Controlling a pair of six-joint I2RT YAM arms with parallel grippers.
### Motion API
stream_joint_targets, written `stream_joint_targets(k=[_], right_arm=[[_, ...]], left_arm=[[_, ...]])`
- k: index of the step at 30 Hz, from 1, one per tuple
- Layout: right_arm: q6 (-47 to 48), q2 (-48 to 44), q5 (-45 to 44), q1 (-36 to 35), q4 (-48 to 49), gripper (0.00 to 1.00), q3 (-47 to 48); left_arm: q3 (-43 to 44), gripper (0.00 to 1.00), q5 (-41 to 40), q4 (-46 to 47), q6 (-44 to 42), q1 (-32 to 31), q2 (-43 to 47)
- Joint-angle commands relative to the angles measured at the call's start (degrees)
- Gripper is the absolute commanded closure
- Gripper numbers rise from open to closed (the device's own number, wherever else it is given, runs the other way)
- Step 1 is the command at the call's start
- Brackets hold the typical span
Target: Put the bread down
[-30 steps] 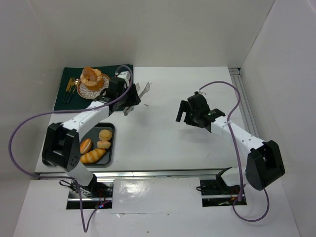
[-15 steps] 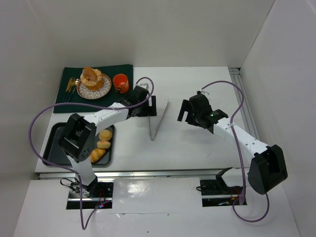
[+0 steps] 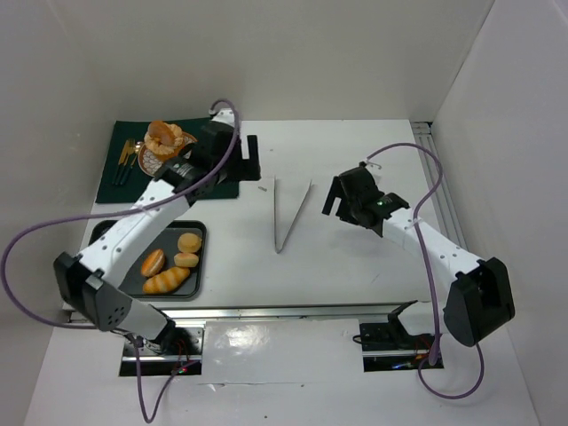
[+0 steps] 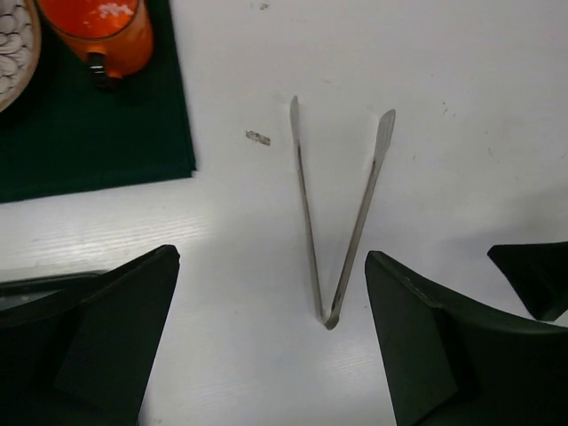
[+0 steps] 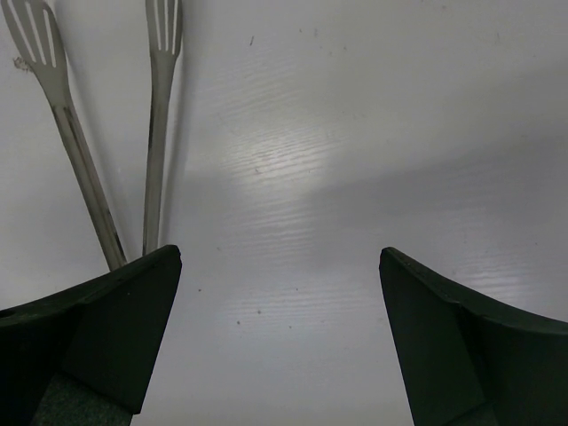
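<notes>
And there go the tongs (image 4: 358, 222): a second ago the left gripper (image 4: 271, 257) had them up by the plate (image 3: 146, 161), and now they lie spread in a V on the bare table (image 3: 355, 275), middle of the overhead frame, touching nothing. The left gripper's fingers stand wide apart with nothing between them. The arm has lifted, and its wrist view looks down on the tongs from above.

The bread (image 3: 165, 138) sits on the plate at the upper left of the overhead view, on the dark green mat (image 4: 89, 151). The orange cup (image 4: 98, 27) is beside it, showing at the top left of the left wrist view. The arm hides part of the plate from above, so I can't say how squarely the bread sits.

The right gripper (image 5: 280, 253) hovers over the table right of centre, fingers apart, holding nothing.

With the tool let go and the bread on the plate, I'd say the placing is done, and only pulling the arms clear remains.
</notes>
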State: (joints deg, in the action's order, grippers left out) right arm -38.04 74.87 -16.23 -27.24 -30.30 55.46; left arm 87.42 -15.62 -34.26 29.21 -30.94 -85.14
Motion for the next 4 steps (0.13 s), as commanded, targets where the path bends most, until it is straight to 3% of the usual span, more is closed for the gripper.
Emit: stream_joint_targets(k=[1, 4], right_arm=[[-5.10, -1.75, -4.25, -0.09, -1.86, 0.00, -0.27], [-4.94, -3.50, -2.24, -0.09, 1.38, 0.00, -2.73]], left_arm=[[-3.04, 0.01, -2.67, -3.88, -3.10, 1.66, 5.86], [-3.04, 0.01, -1.09, -4.67, -3.64, 5.44, 7.62]])
